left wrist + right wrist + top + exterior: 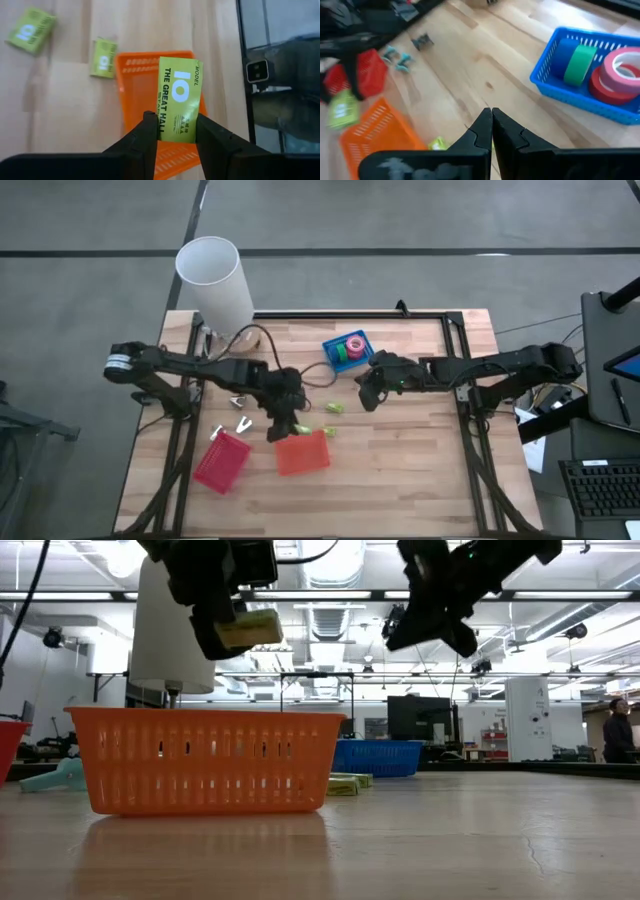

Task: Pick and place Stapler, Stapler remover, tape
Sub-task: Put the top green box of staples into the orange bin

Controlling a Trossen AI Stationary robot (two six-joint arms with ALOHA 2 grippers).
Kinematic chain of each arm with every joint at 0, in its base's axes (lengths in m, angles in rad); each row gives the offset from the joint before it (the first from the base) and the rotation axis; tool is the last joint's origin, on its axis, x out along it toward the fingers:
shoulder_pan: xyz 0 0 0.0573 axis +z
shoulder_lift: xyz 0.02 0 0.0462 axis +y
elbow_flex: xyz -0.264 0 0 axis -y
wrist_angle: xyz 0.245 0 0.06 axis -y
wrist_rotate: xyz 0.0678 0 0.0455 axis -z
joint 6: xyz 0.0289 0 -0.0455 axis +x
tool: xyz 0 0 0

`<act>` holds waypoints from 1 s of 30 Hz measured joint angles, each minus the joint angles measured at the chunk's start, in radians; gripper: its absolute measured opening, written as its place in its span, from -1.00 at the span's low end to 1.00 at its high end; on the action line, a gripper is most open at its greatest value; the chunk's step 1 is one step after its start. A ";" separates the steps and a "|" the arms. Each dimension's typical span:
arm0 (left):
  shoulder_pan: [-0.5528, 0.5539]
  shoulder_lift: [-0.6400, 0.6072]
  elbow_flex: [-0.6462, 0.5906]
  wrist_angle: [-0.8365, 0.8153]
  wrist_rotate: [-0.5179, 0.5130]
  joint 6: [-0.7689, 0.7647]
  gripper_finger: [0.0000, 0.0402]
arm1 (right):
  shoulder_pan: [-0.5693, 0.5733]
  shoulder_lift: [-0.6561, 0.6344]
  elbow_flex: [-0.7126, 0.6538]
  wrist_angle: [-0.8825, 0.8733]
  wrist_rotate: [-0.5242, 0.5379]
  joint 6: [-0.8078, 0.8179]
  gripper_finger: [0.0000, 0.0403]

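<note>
My left gripper is shut on a small yellow-green staple box, held in the air over the orange basket. In the low view the box hangs clear above the basket's rim. Two more green boxes lie flat on the table beside the basket. Staple removers lie near the red basket. The tape rolls, red, pink, green and blue, sit in the blue basket. My right gripper is shut and empty, raised near the blue basket. My left gripper pinches the staple box at its lower end between the two fingers, one on each long side. The fingers lie along the box, which sticks out beyond their tips. The box is lifted clear, over the orange basket.
A tall white cylinder stands at the table's far left corner. Black frame rails run along the table's edges. Bare wood spreads over the near right part of the table. Cables lie near the cylinder's foot.
</note>
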 joint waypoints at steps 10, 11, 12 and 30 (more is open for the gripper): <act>-0.033 0.110 -0.005 0.010 -0.017 0.029 -0.36 | -0.002 0.110 0.005 0.008 -0.015 0.029 -0.96; -0.033 0.124 -0.004 0.010 -0.008 0.036 -0.36 | -0.002 0.113 0.006 0.011 -0.015 0.030 -0.96; -0.033 0.136 -0.005 0.010 0.011 0.040 -0.37 | -0.002 0.116 0.006 0.014 -0.014 0.030 -0.96; -0.032 0.241 -0.003 0.061 0.048 -0.047 -0.21 | -0.001 0.116 0.007 0.038 -0.006 0.021 -0.96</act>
